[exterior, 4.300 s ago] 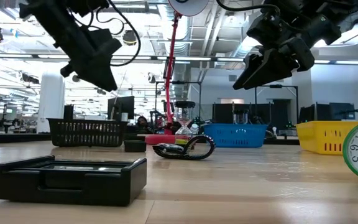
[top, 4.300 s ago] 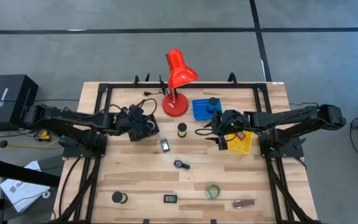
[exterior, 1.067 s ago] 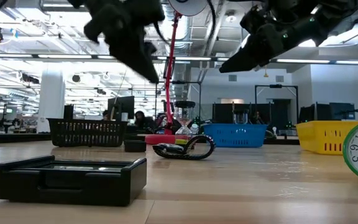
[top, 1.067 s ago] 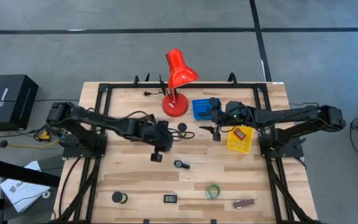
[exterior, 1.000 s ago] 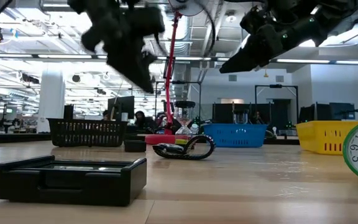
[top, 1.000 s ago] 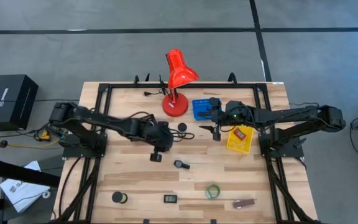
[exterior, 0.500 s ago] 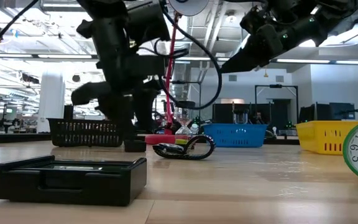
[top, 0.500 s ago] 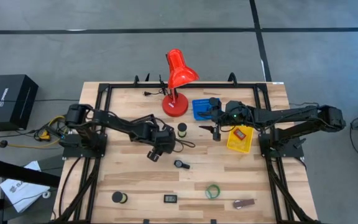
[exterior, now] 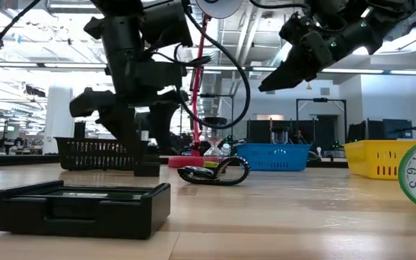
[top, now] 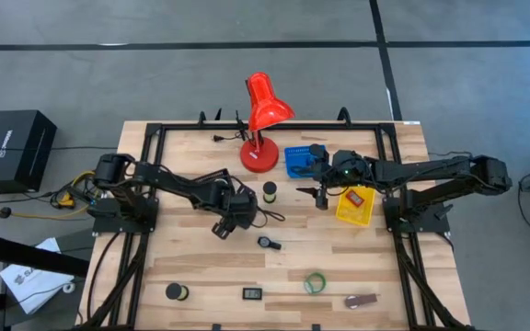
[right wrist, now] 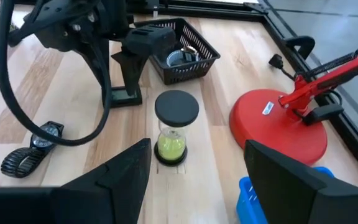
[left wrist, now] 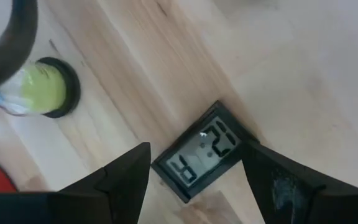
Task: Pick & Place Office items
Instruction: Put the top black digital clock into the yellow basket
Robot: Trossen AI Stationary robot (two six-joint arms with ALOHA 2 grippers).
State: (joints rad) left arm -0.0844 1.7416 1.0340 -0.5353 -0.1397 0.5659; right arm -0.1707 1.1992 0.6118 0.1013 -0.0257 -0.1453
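— Black little clock [left wrist: 205, 152] lies flat on the bare wood mid-table, between the left gripper [left wrist: 194, 180]'s part-open fingers, gripping nothing.
— And the right gripper [top: 321, 195]?
— Open, empty, raised beside the blue tray [top: 298, 162].

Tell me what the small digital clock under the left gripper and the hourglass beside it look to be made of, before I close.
The digital clock looks like matte black plastic around a flat, slightly glossy grey display showing dark digits. The hourglass seems to be clear glass or plastic holding yellow-green sand, with dull black caps, probably plastic. The left gripper is open, its fingers either side of the clock.
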